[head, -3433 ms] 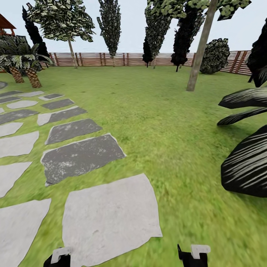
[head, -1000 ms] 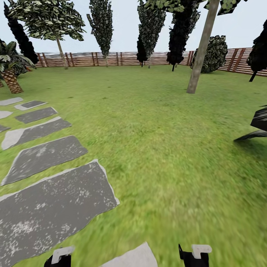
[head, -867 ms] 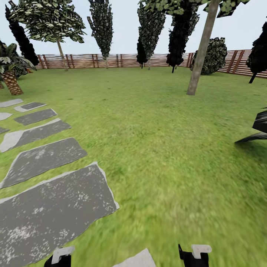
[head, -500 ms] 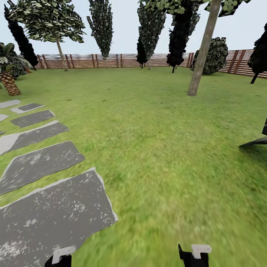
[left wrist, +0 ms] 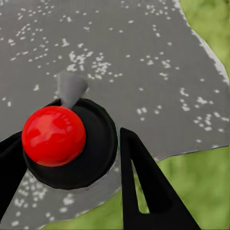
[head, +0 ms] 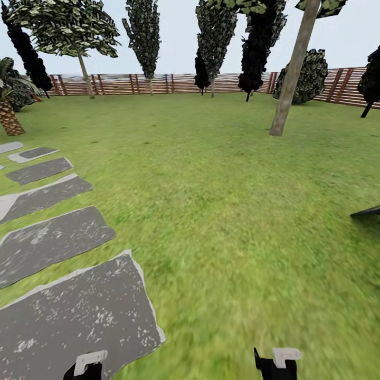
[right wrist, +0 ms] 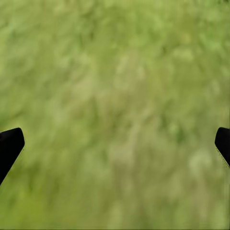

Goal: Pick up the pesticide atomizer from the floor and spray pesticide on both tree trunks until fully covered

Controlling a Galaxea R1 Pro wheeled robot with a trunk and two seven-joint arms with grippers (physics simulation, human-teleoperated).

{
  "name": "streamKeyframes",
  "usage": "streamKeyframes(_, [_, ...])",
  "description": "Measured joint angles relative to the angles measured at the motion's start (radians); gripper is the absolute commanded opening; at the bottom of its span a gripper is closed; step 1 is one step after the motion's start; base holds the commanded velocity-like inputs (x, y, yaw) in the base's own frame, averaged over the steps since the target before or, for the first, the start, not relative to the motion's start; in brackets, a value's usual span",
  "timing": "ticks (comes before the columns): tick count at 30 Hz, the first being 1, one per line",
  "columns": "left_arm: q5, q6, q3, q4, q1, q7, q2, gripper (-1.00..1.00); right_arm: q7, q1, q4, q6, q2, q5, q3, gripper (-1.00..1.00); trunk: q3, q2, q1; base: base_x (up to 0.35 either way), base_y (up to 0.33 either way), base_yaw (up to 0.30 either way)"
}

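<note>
In the left wrist view my left gripper (left wrist: pixel 71 143) is shut on the pesticide atomizer (left wrist: pixel 53 135), a black round body with a red knob and a grey nozzle; one black finger (left wrist: pixel 143 187) lies against its side. The right gripper (right wrist: pixel 117 140) hangs open over blurred grass, nothing between its tips. In the head view, a tall tree with a bare grey-brown trunk (head: pixel 288 79) stands ahead to the right on the lawn. A second tree (head: pixel 83 74) stands far off at the back left by the fence. Both wrists show at the head view's lower edge, left (head: pixel 85 365) and right (head: pixel 275 363).
Grey stone slabs (head: pixel 63 316) run along the left of the lawn. A brown slat fence (head: pixel 169 83) closes the back, with dark column-shaped trees before it. A scaly palm (head: pixel 9 113) stands at far left. A dark leaf tip (head: pixel 367 212) pokes in at right.
The whole head view has shifted: the camera has moved forward over the lawn. The slabs have slid down and left, the dark plant at right has nearly left the picture. Both arms hold their pose.
</note>
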Motion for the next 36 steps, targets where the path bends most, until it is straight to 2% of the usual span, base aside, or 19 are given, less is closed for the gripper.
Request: streamKeyframes(36, [0.000,0.000,0.000,0.000,0.000,0.000,0.000,-1.00,0.000,0.000,0.001,0.000,0.000,0.000,0.000,1.00,0.000,0.000,0.000,0.337,0.000,0.000])
